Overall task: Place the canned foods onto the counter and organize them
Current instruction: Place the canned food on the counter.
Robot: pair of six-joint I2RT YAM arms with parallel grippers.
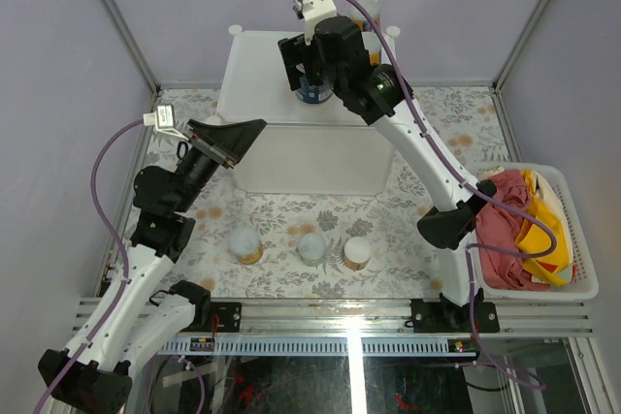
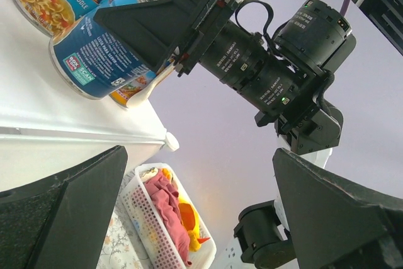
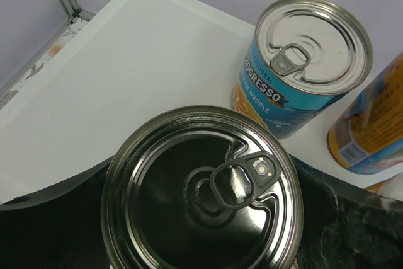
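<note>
On the white counter (image 1: 260, 65) my right gripper (image 1: 314, 73) is shut on a blue-labelled can (image 1: 313, 93), its black fingers pressed to both sides of the can's metal pull-tab lid (image 3: 200, 190). The can's base is at the counter top (image 2: 38, 114). Just behind it stand a blue Progresso soup can (image 3: 303, 61) and a yellow-orange can (image 3: 371, 133). Three more small cans with pale tops (image 1: 246, 244), (image 1: 311, 247), (image 1: 357, 253) stand in a row on the floral table. My left gripper (image 1: 231, 141) hangs open and empty by the counter's front left side.
A white slatted basket (image 1: 580, 269) of red and yellow cloth sits at the right edge of the table, also in the left wrist view as the basket (image 2: 141, 218). The right arm (image 1: 427, 157) stretches diagonally over the counter's right side. Metal frame posts rise at the back corners.
</note>
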